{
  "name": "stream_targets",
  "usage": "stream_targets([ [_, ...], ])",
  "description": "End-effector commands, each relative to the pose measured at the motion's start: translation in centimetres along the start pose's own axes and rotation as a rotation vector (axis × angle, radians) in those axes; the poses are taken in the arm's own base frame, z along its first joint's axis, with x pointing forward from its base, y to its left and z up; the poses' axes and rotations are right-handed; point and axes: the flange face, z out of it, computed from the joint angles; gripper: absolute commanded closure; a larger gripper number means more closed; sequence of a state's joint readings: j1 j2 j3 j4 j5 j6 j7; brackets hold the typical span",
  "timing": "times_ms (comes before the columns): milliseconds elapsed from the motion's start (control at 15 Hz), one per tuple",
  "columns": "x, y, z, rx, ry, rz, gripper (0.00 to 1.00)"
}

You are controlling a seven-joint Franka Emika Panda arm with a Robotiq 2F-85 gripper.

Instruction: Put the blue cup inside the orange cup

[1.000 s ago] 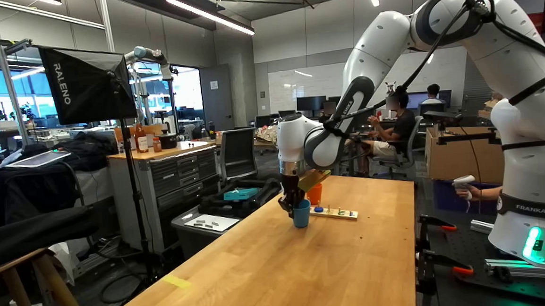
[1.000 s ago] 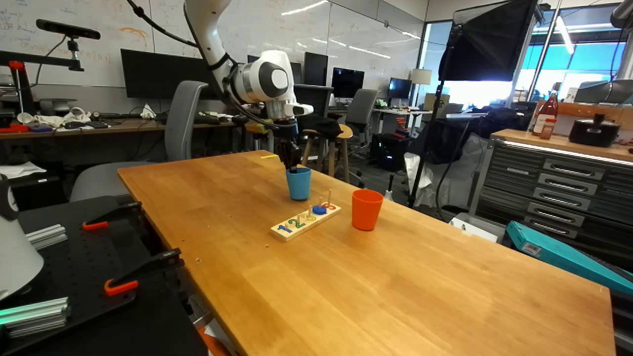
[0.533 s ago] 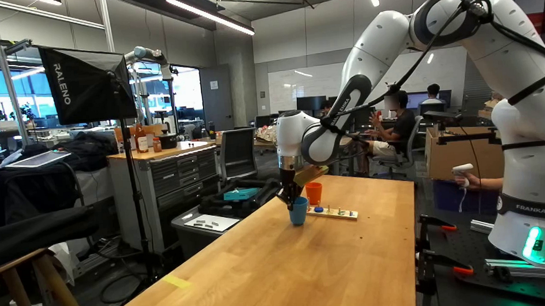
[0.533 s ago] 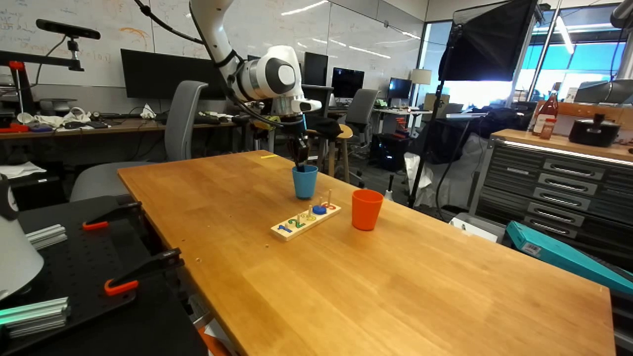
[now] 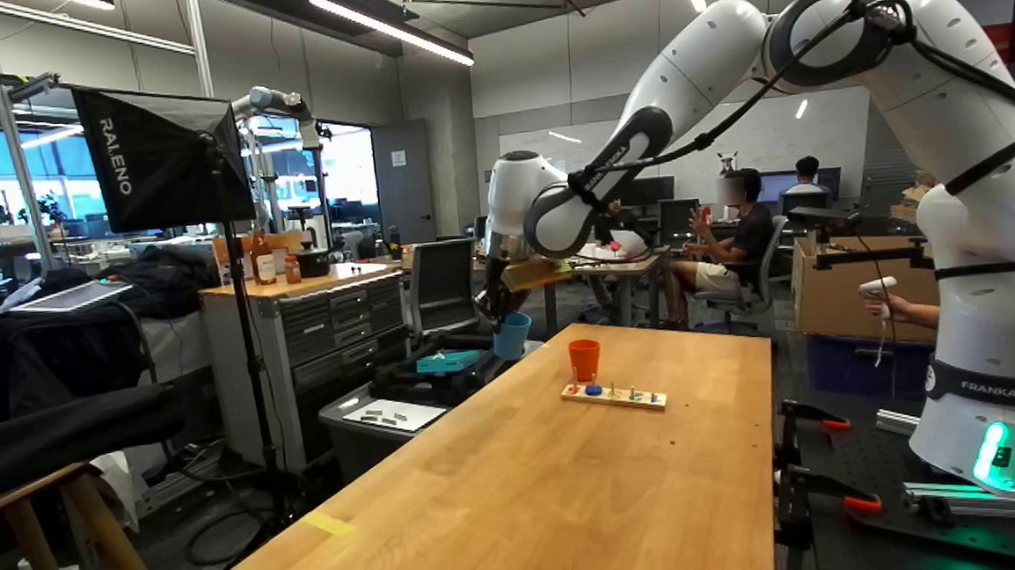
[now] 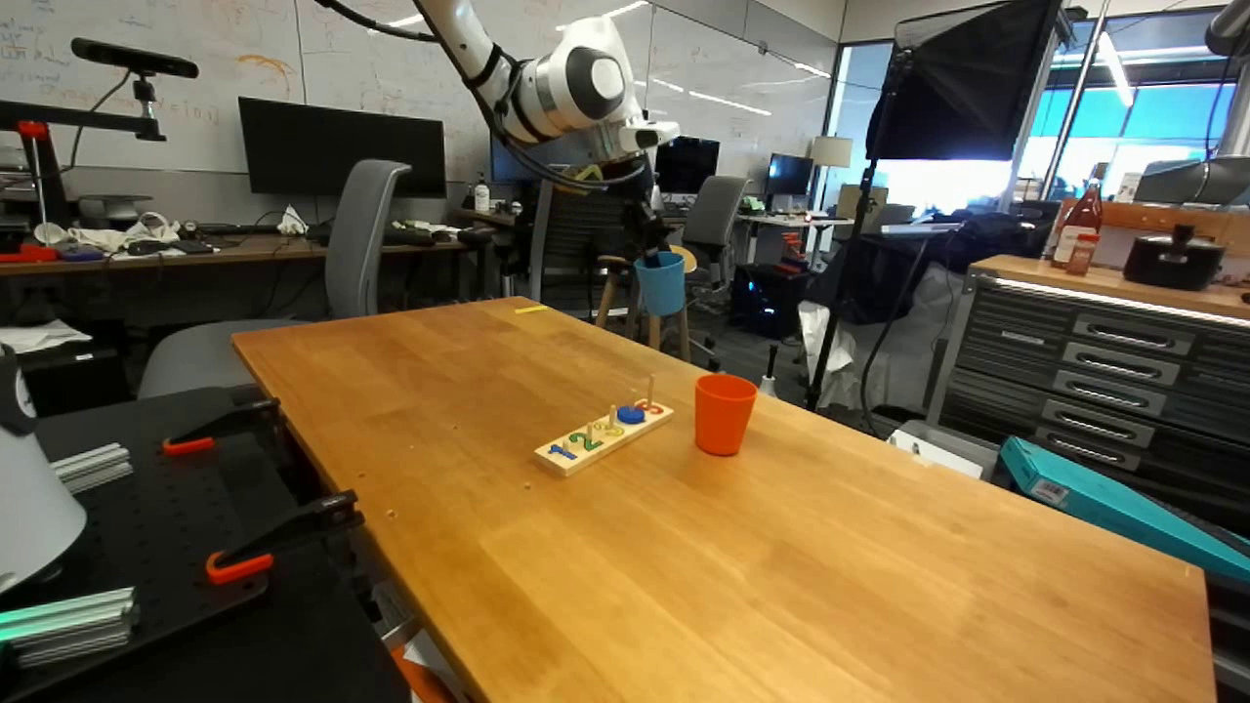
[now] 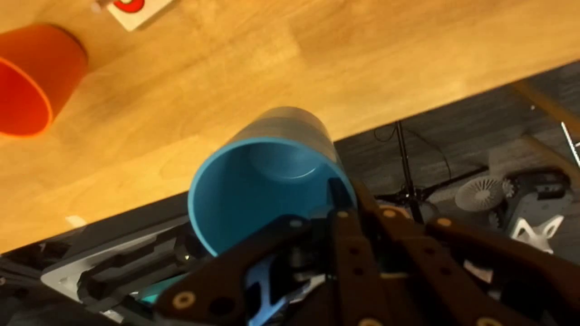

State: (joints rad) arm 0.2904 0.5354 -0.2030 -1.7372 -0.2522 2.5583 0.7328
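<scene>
Fingers (image 7: 338,194) held the blue cup (image 6: 662,286) aloft near the table's (image 6: 781,566) long edge; likely mid-carry, it next needed centring above the orange cup (image 6: 724,418).

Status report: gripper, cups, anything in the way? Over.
Gripper shut on blue cup, held aloft. Orange cup upright. Peg board beside it, probably not blocking.

Blue cup (image 6: 661,286), orange cup (image 6: 724,417): smooth plast., semi-matt; table (image 6: 830,557): wood, sl. glossy.

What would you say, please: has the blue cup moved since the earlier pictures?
Yes: in an exterior view, the blue cup has moved up and rightward relative to the peg board.
</scene>
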Motion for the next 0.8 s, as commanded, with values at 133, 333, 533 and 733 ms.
stream_targets([
  [133,6.1,4.2,-3.3,-0.105,0.066,0.124,0.99],
  [333,6.9,7.8,-3.1,-0.190,0.055,0.167,0.99],
  [533,6.2,11.6,-2.1,-0.293,0.015,0.200,0.99],
  [733,5.1,13.9,-1.3,-0.351,-0.026,0.210,0.99],
])
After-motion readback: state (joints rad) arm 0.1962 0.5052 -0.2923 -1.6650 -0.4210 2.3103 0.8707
